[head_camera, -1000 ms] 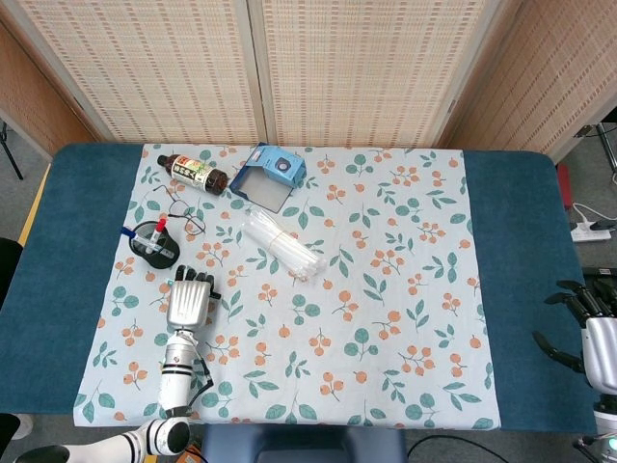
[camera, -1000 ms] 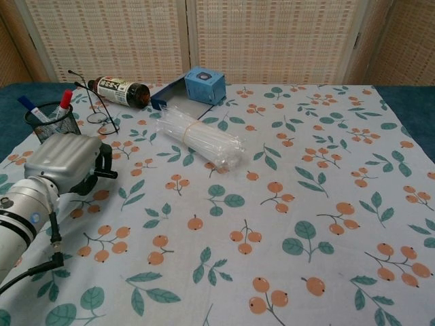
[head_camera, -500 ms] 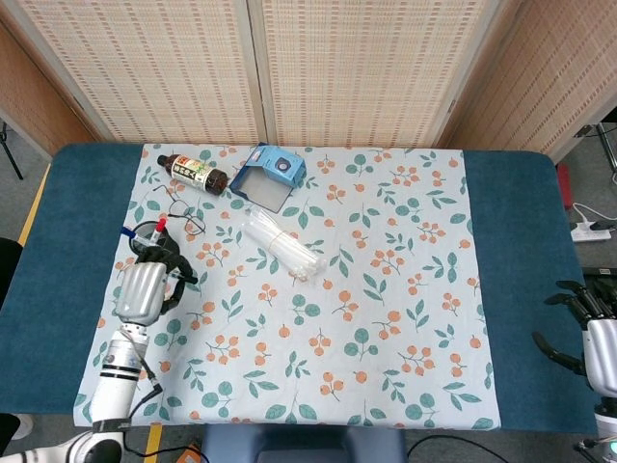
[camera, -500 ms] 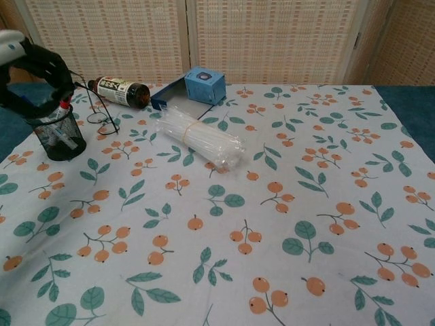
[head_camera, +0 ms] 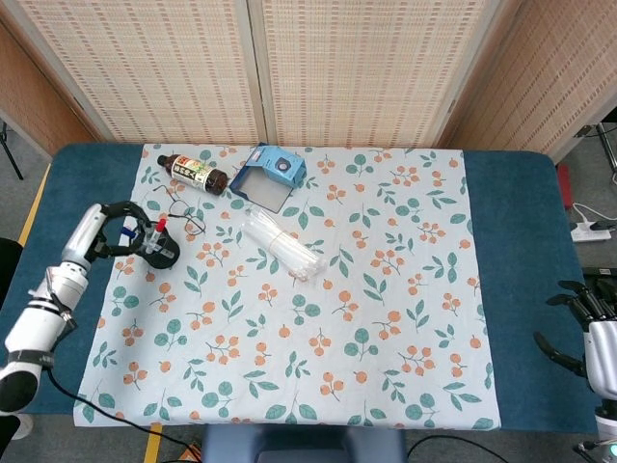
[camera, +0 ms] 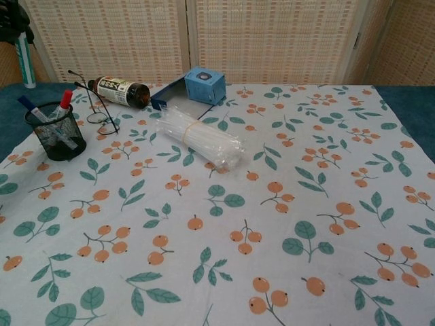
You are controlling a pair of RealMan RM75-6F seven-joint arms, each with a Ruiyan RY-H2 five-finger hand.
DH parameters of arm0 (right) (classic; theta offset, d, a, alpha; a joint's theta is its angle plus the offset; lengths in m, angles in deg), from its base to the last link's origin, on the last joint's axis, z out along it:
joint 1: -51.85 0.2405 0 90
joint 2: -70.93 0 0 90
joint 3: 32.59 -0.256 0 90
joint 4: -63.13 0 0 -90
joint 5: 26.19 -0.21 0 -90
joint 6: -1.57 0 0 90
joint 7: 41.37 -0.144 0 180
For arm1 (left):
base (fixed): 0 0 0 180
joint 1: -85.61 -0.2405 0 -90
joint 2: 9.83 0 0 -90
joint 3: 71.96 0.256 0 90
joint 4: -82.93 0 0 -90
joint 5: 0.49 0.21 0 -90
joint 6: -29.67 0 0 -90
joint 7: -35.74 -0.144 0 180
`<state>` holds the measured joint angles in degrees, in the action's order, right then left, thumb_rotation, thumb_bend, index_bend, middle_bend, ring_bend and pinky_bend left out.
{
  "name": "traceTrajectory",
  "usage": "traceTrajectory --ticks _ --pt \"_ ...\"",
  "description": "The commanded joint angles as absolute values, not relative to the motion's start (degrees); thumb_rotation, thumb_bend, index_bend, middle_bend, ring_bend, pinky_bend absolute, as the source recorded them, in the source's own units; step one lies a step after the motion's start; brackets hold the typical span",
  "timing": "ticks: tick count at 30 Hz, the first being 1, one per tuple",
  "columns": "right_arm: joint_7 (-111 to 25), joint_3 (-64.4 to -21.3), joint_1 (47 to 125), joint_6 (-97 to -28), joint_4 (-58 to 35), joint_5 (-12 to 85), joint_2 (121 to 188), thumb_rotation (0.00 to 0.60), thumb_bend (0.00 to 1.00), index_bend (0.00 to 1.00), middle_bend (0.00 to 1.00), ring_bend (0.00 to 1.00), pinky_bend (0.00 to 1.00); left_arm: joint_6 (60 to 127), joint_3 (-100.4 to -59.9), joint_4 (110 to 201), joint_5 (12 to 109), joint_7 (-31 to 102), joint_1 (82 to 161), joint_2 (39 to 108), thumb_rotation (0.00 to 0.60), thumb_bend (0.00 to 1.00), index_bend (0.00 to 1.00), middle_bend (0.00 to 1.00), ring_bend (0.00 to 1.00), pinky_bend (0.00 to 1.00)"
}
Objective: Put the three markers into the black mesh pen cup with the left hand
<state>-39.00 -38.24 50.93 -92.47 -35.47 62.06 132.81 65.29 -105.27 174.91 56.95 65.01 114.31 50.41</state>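
The black mesh pen cup (head_camera: 159, 253) (camera: 56, 132) stands on the left of the floral cloth. A red-capped marker (camera: 64, 100) and a blue-capped marker (camera: 30, 106) stick out of it. My left hand (head_camera: 118, 228) (camera: 12, 17) is just left of the cup in the head view and at the top left corner of the chest view. It grips a white and green marker (camera: 25, 58), which hangs upright, higher than the cup and to its left. My right hand (head_camera: 590, 316) rests off the cloth at the table's right edge, fingers apart and holding nothing.
A brown bottle (head_camera: 198, 174) lies behind the cup, with wire glasses (camera: 95, 102) next to it. A blue box (head_camera: 275, 172) sits at the back. A bundle of clear plastic tubes (head_camera: 284, 246) lies mid-cloth.
My left hand has swung from the cloth's front left, past the cup, back and up to the left. It now shows at the chest view's top corner with the marker.
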Motion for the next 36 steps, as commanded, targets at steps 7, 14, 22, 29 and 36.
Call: traceTrajectory --ticks 7,14,22,29,36 --pt "-37.9 -38.58 51.06 -92.28 -35.44 61.26 133.29 0.6 0.1 0.42 0.26 0.35 0.16 57.75 -104.38 155.28 67.21 81.68 120.21 58.17 0.6 0.42 0.63 0.81 0.3 0.19" --pt "-37.96 -38.67 51.34 -91.44 -35.16 60.52 133.54 0.6 0.1 0.42 0.26 0.35 0.16 58.53 -102.11 152.89 71.03 87.5 121.4 60.22 0.6 0.42 0.63 0.81 0.3 0.18" --pt "-38.85 -38.85 51.1 -92.01 -35.0 60.56 133.33 0.6 0.1 0.42 0.26 0.35 0.16 59.21 -99.05 151.14 72.31 91.35 122.42 62.25 0.6 0.42 0.62 0.8 0.29 0.18" --pt "-38.89 -38.7 50.99 -92.23 -35.32 60.98 133.19 0.6 0.1 0.42 0.26 0.35 0.16 59.19 -96.36 147.84 73.4 93.41 123.58 64.42 0.6 0.42 0.61 0.7 0.27 0.18" --pt "-38.47 -38.65 51.23 -91.62 -35.23 60.77 133.37 0.6 0.1 0.42 0.26 0.35 0.16 59.78 -93.89 144.62 77.0 97.44 124.96 65.21 0.6 0.42 0.58 0.48 0.21 0.15"
